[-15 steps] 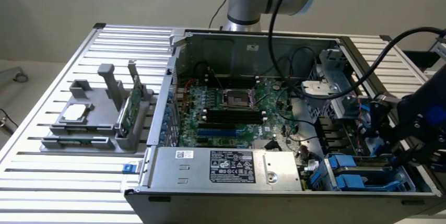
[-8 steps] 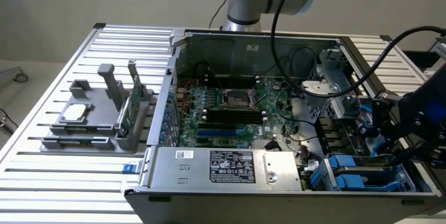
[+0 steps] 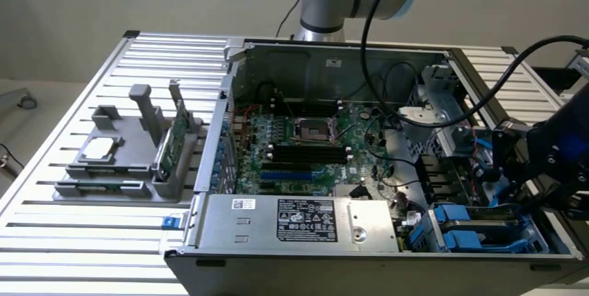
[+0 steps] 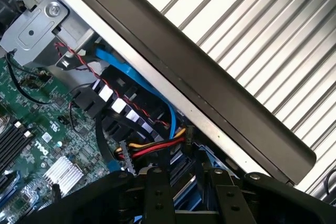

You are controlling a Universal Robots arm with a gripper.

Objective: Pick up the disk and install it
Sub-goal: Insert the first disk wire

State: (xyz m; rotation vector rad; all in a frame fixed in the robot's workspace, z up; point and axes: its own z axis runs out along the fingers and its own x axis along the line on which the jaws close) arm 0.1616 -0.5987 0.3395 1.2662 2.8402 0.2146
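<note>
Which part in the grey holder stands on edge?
The thin green circuit card: it stands upright on edge, while the square silver chip lies flat.

the open computer case [image 3: 341, 58] lies on the slatted table [image 3: 83, 241], with the robot arm's base [image 3: 322, 13] behind it. inside the case, the motherboard [image 3: 304, 141] lies flat on the floor, the power supply [image 3: 304, 221] sits in front of it along the near wall, and the drive cage [image 3: 478, 230] is in the near corner at the exterior view's right. the gripper [image 4: 186, 182] hangs over that corner. on the table, at the exterior view's left of the case, stands a holder [image 3: 120, 172]. a chip [image 3: 99, 148] lies on it and a circuit card [image 3: 170, 141] stands upright in it, between chip and case.
</note>
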